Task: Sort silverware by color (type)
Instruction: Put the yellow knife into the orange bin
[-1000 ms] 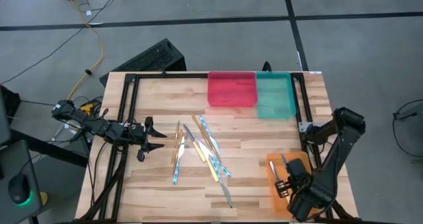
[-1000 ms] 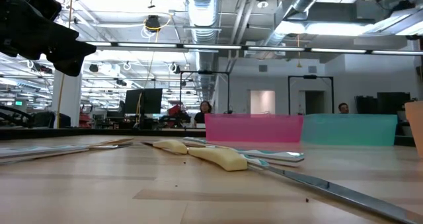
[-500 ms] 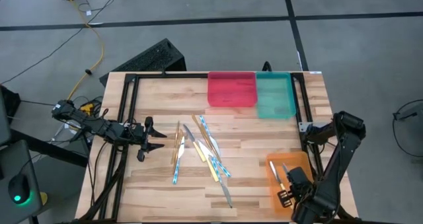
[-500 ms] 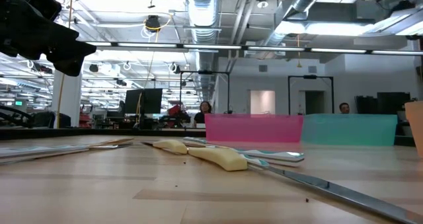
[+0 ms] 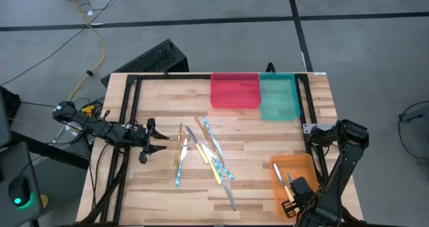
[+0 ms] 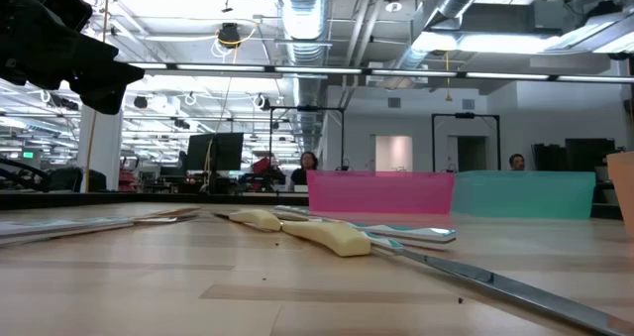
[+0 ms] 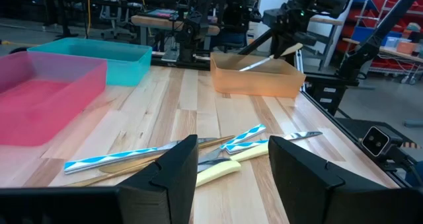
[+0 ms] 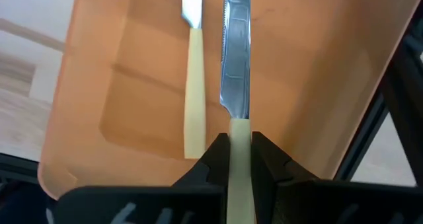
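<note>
Right gripper (image 8: 238, 159) is clamping a yellow knife (image 8: 236, 59) over the orange tray (image 5: 303, 165) holding one piece; pile (image 5: 201, 153) remaining, left gripper (image 5: 155, 141) waiting open.

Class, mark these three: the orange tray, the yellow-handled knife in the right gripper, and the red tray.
orange tray (image 8: 125, 85): right wrist view, bare floor.
yellow-handled knife (image 8: 236, 65): right wrist view, metal blade.
red tray (image 5: 234, 92): high view, bare floor.

Right gripper (image 8: 239, 159) clamped, seemingly low; left gripper (image 5: 158, 141) spread, idle.
</note>
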Robot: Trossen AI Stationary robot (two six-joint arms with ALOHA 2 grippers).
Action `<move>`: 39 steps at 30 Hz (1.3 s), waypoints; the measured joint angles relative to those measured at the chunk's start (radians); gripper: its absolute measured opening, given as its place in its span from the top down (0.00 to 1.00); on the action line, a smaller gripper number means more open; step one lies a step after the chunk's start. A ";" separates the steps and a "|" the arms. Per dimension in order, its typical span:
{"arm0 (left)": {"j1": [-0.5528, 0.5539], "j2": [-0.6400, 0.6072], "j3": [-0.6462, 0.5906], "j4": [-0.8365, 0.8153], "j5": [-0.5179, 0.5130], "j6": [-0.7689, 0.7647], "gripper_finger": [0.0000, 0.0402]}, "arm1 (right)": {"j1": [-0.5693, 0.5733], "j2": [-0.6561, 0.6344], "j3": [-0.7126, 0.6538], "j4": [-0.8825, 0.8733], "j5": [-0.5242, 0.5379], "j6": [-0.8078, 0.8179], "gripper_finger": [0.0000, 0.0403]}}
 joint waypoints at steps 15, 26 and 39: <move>0.000 0.000 0.000 0.000 0.000 0.000 0.58 | -0.001 0.000 0.000 -0.007 0.006 0.008 0.89; 0.000 0.000 0.000 0.000 0.000 0.000 0.58 | -0.023 0.000 0.000 -0.033 0.042 0.008 0.89; 0.000 0.000 0.000 0.000 0.000 0.000 0.58 | -0.047 0.005 0.000 -0.101 0.096 -0.007 0.89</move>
